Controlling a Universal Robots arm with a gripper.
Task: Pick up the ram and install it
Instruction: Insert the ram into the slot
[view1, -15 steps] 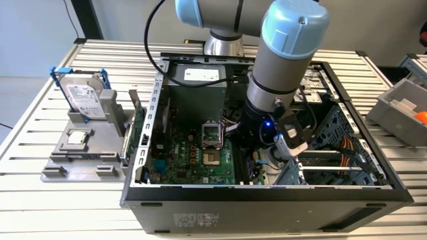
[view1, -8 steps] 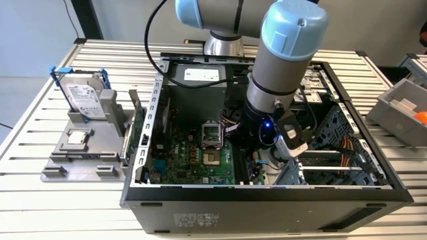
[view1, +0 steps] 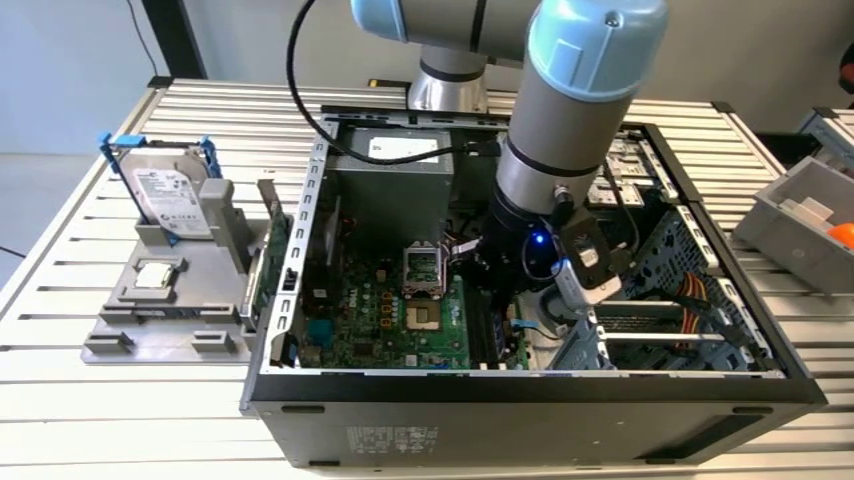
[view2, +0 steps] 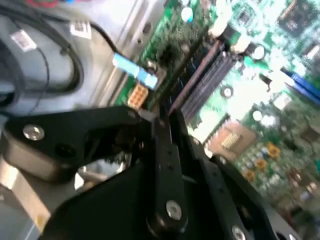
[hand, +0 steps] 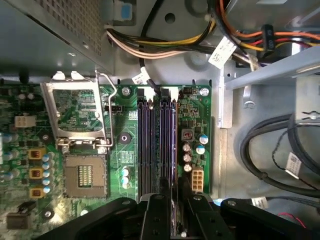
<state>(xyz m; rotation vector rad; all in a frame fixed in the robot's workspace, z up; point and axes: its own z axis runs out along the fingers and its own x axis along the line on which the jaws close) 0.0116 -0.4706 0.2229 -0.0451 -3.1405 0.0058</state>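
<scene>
Checking in from the remote desk. The arm (view1: 574, 130) is reaching down into the open case (view1: 534, 400), on the exterior view's right of the board (view1: 387, 320).

In the first wrist view the claw (hand: 176, 196) sits right over the end of the slots (hand: 156, 145). Its two black fingers (hand: 155, 217) are spread apart, with a thin dark strip showing between them. That strip is a ram slot on the board below, lined up lengthwise with the others. It looks to be the slot nearest the small capacitors, but I can't tell if there's any ram seated in it or touching it. The socket (hand: 85, 175) is off to the side, with its metal frame flipped open.

The second wrist view has the same claw (view2: 172, 120) at the near end of the slots, too blurry to add much.

Writing-wise:
- White tags (hand: 221, 52) on the cables, print too small to make out.
- A white label on the drive (view1: 174, 195), standing upright in the tray (view1: 160, 335) outside the case.
- A sticker on the power supply (view1: 400, 150).
- Small print on the case's front panel.

The card (view1: 276, 250) stands at the tray's edge, just beside the case wall.
</scene>
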